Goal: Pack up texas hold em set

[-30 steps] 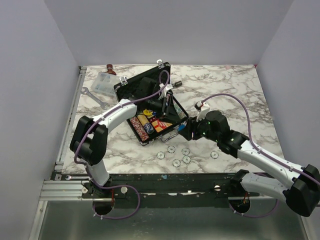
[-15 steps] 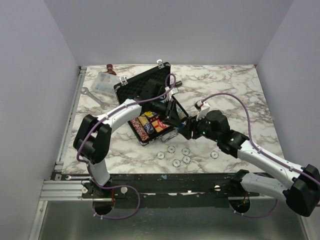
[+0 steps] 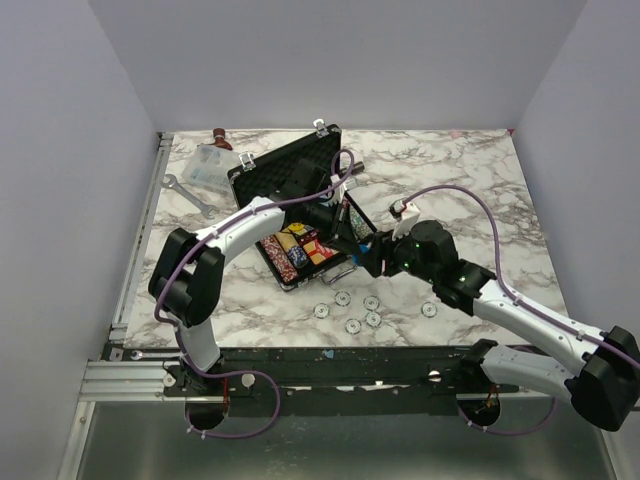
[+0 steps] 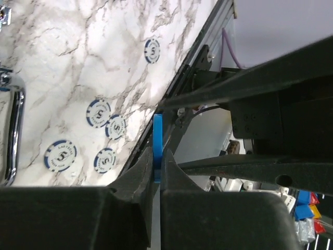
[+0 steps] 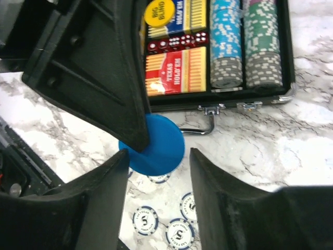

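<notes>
Left end effector (image 4: 157, 165) is clenched across the blue disc (image 4: 157, 136), above the desk (image 5: 291, 140) by the handle (image 5: 205, 129) of the open case (image 5: 287, 78); right end effector (image 5: 157, 159) stands released, facing it; light, stiff, slick plastic, I'd say, best pinched across its faces

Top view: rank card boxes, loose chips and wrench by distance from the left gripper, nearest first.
1. card boxes, in the case, beside the left gripper.
2. loose chips, on the table toward the arm bases.
3. wrench, far left.
</notes>
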Tool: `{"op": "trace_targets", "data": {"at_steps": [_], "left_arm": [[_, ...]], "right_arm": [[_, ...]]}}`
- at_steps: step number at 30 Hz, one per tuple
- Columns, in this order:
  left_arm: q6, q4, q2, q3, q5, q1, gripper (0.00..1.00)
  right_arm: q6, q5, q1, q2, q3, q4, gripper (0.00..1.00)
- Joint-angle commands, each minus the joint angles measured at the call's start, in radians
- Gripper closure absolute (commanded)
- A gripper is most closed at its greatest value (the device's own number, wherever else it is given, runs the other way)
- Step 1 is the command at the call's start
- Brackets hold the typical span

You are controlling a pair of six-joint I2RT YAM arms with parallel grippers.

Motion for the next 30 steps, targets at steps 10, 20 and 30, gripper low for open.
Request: {"op": "trace_targets", "data": {"at_steps": [10, 20, 30], "left_arm": [[0.247, -0.215, -0.086, 0.110, -0.809, 0.006, 1.00], [0.240, -0.088, -0.039, 0.061, -1.038, 0.061, 1.00], [-0.180, 0.197, -0.157, -0.224, -1.091, 0.129, 1.00]], "right_arm": [[0.182, 0.396, 0.009, -0.054, -0.071, -0.103, 0.23], [0.209, 0.407, 0.010, -0.140, -0.089, -0.132, 0.23], [0.233, 0.393, 0.009, -0.238, -0.133, -0.152, 0.23]]}}
